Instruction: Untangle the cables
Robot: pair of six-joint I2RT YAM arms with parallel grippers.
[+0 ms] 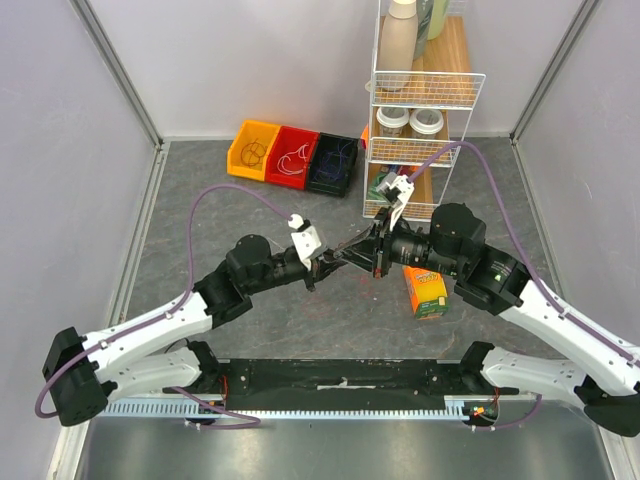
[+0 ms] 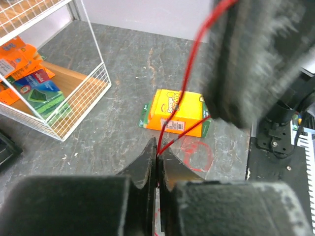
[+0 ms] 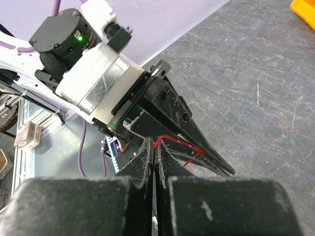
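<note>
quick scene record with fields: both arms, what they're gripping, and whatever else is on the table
left tool: shut on the red cable
right tool: shut on the same red cable
tool positions: tip to tip over the middle of the table
bins: yellow bin, red bin and dark blue bin, side by side at the back
bin contents: thin coiled cables
other items: orange box lying by the right arm; wire rack at the back right
</note>
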